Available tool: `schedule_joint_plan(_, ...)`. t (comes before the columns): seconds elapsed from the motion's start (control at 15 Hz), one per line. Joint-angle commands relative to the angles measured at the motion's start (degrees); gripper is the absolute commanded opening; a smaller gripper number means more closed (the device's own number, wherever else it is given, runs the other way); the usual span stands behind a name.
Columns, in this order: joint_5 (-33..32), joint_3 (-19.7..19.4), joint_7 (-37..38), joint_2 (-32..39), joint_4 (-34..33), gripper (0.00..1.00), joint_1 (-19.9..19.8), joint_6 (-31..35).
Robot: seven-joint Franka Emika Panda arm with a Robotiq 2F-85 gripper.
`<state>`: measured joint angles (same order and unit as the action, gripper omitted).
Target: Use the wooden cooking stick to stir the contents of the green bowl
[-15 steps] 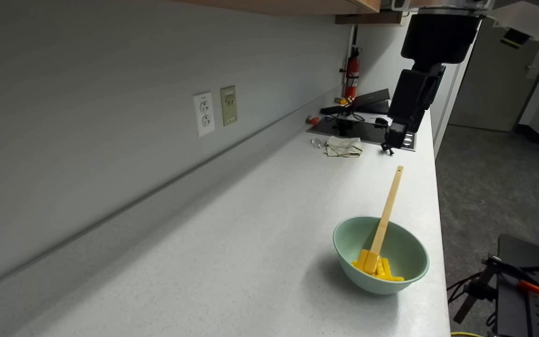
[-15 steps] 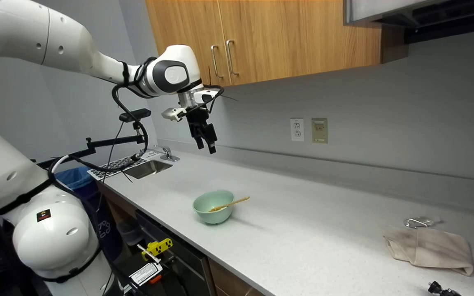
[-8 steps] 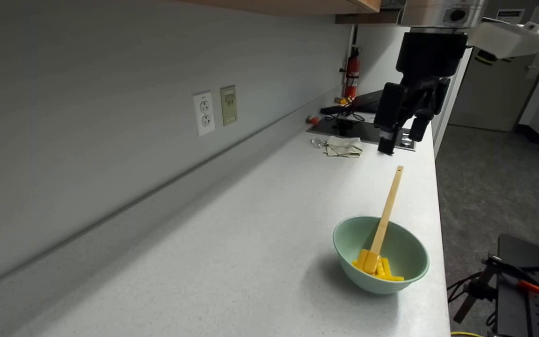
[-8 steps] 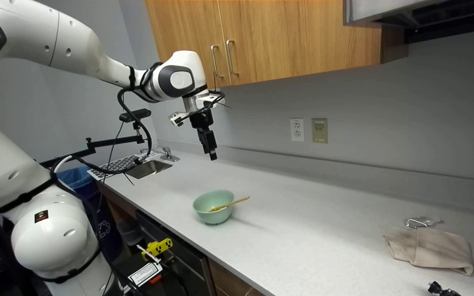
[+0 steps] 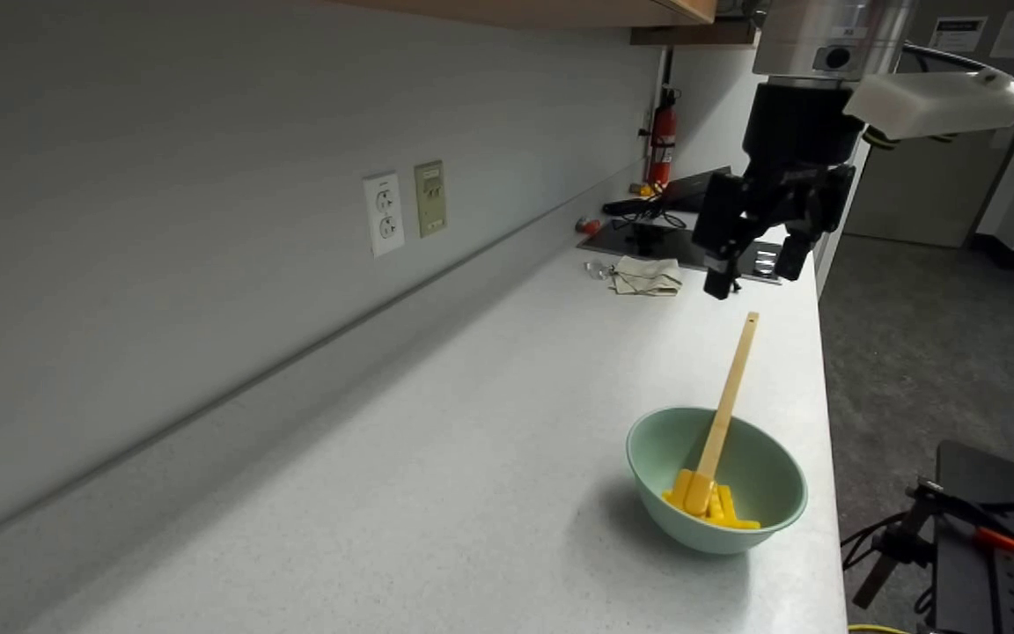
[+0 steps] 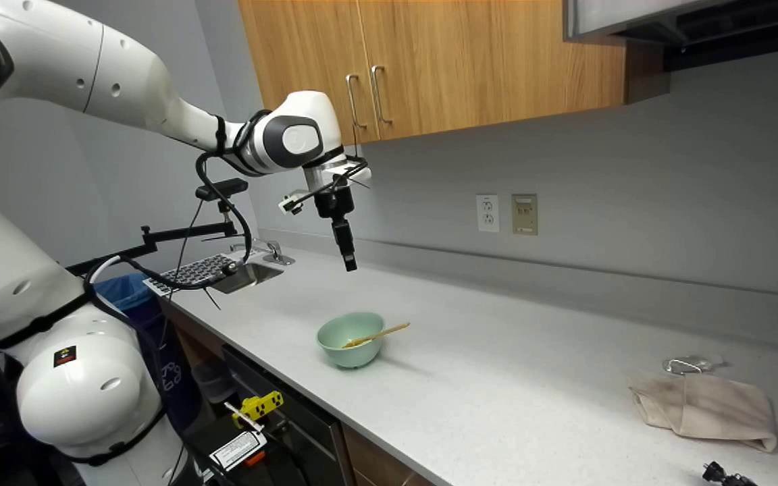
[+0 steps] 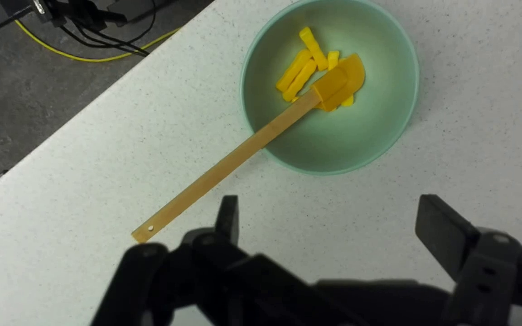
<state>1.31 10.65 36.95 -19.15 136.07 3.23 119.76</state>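
Your green bowl (image 7: 365,136), round, pale mint, is standing upright, your wooden cooking stick (image 7: 234,160), straight, tan, is leaning out of it, orange blade (image 7: 345,81) partly covering the contents (image 7: 300,79), bright yellow pieces, lying inside.

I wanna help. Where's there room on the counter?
Bare counter lies between the green bowl and folded cloth, and between bowl and wall. It's crowded near the cooktop and at the bowl, where the wooden-handled spatula pokes out.
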Motion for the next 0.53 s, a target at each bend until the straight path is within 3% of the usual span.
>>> schedule_joint_plan(0.0,-0.56,0.38,1.07,0.48,-0.4,1.0,-0.5,-0.11)
schedule_joint_plan(0.47,-1.53,-0.38,13.92,2.56,0.44,1.0,-3.17,0.05)
